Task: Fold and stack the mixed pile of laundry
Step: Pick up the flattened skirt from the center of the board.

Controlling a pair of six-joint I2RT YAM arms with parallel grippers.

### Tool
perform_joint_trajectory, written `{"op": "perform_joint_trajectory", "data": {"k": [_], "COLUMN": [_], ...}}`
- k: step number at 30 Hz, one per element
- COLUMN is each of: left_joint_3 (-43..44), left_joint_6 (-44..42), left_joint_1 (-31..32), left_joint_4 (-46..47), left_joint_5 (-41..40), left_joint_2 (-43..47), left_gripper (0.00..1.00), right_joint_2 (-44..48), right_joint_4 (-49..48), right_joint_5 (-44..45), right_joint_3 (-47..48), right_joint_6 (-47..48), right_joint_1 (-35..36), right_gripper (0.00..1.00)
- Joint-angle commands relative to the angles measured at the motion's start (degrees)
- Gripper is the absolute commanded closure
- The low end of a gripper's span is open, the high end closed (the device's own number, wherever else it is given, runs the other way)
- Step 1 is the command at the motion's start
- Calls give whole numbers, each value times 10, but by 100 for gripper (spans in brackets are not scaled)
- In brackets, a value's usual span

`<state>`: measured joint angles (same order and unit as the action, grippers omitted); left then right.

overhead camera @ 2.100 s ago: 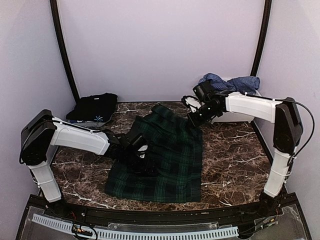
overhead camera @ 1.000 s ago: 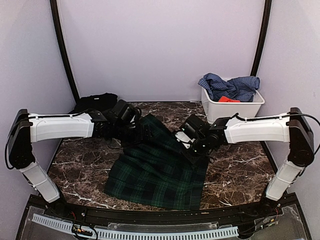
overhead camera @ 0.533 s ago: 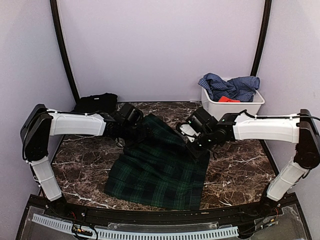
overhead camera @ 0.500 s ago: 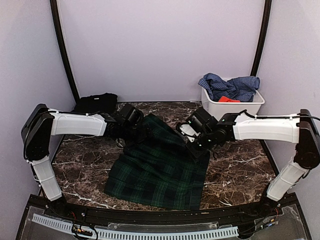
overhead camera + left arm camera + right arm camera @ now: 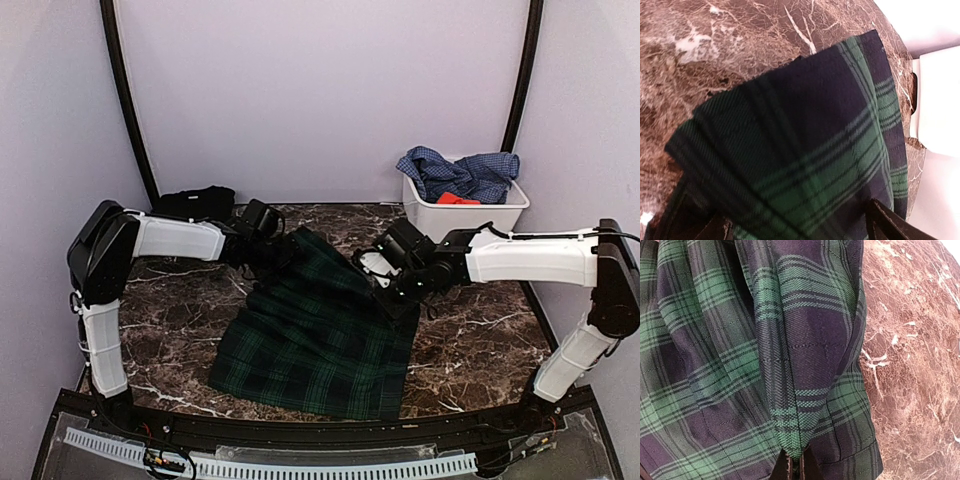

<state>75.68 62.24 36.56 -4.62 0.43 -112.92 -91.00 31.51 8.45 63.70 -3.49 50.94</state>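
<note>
The marble table (image 5: 470, 340) spreads out beneath both grippers. The plaid garment (image 5: 320, 340) lies mostly flat on it, reaching from the grippers toward the near edge. Its far left corner is under the left gripper (image 5: 800, 229), whose jaws stand spread wide over the cloth, grasping nothing. The right gripper (image 5: 791, 466) is clenched on a raised fold at the garment's far right edge. Beyond the right gripper stands a white bin (image 5: 465, 218) holding a blue checked shirt (image 5: 460, 172) and a small red piece (image 5: 457, 199). A black garment (image 5: 192, 203) lies behind the left gripper.
</note>
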Motion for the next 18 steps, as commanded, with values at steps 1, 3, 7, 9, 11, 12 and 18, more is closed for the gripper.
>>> {"op": "perform_joint_trajectory", "data": {"k": [1, 3, 7, 9, 11, 12, 18], "left_joint_3": [31, 35, 48, 58, 68, 72, 76], "left_joint_6": [2, 2, -2, -9, -18, -21, -58], "left_joint_1": [-7, -10, -15, -18, -19, -19, -19], "left_joint_4": [25, 35, 34, 23, 9, 6, -55], "left_joint_5": [19, 19, 18, 20, 22, 21, 15], "left_joint_2": [-21, -28, -34, -31, -24, -20, 56], "left_gripper": [11, 20, 49, 64, 75, 79, 100], "right_joint_2": [16, 17, 18, 18, 19, 20, 57], "right_joint_4": [-18, -20, -22, -23, -22, -19, 12], "right_joint_5": [-6, -7, -6, -2, 5, 6, 20], "right_joint_3": [-9, -12, -16, -16, -11, -7, 15], "right_joint_6": [8, 9, 11, 12, 14, 17, 31], "right_joint_1": [-5, -7, -9, -14, -20, -23, -36], "right_gripper": [100, 100, 100, 100, 100, 100, 100]}}
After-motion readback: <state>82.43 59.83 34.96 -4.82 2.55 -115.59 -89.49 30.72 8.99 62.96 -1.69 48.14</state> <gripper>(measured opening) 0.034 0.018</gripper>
